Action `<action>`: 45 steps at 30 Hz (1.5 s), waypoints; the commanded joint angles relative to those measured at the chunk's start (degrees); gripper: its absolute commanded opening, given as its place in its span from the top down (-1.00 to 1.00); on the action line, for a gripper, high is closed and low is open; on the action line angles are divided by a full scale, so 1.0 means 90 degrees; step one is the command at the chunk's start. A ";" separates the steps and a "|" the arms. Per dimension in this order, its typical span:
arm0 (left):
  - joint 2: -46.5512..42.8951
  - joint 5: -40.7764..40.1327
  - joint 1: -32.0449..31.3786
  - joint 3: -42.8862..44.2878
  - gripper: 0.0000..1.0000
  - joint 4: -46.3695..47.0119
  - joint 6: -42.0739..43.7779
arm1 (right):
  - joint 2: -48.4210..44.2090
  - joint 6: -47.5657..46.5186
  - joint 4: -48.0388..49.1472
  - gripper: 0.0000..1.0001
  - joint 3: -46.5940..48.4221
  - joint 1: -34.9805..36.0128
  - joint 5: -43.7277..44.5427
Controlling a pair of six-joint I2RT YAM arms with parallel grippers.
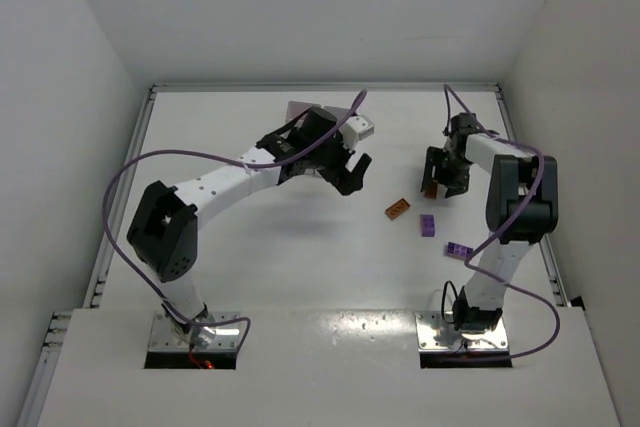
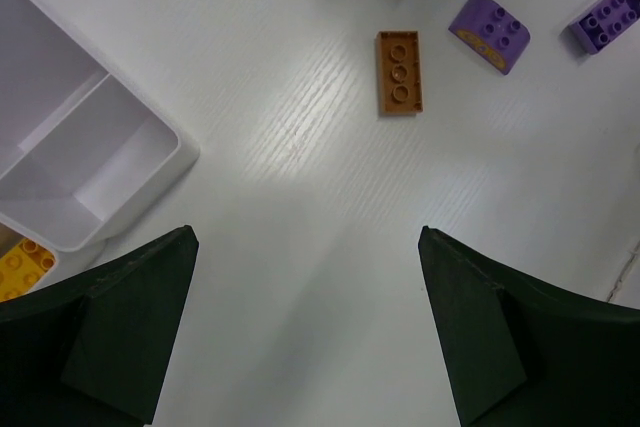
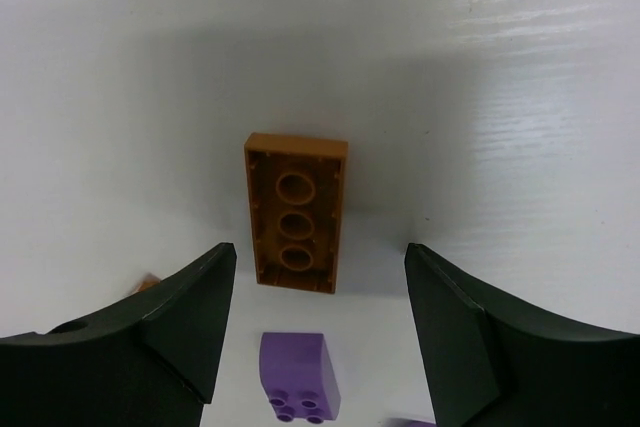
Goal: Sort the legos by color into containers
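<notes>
Our right gripper [image 3: 318,252] hung wide open, empty, the upturned orange brick [image 3: 295,212] framed between its jaws — lined up, we judged, for a pick. Well apart from that brick, our left gripper [image 2: 307,237] gaped empty beside the tray [image 2: 150,162].

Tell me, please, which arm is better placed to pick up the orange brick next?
Probably right. The orange brick lies straight between the open jaws of the right gripper. The left gripper, also open, hangs beside the tray, with that brick well off to one side.
</notes>
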 commanded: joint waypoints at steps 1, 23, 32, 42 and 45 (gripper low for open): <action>0.0057 -0.0065 -0.0072 0.0308 -1.00 0.0140 0.0049 | 0.0129 0.0129 0.0202 -0.38 0.0371 -0.0009 0.0181; 0.1658 -0.0359 -0.0979 0.0904 -1.00 0.0491 -0.0009 | 0.0238 -0.0164 0.0153 1.00 0.1005 0.0040 0.0514; 0.2537 0.0314 -0.1194 0.1772 -1.00 0.0697 0.0049 | -0.0271 -0.0164 -0.0140 1.00 0.1621 -0.0291 0.0143; 0.3435 -0.0250 -0.1459 0.2573 -1.00 0.0522 -0.0117 | -0.0456 0.0021 -0.0442 1.00 0.2246 -0.0692 -0.0160; 0.3669 -0.0690 -0.1459 0.2866 -1.00 0.0521 -0.0185 | -0.0602 0.0138 -0.0598 1.00 0.2461 -0.0819 -0.0393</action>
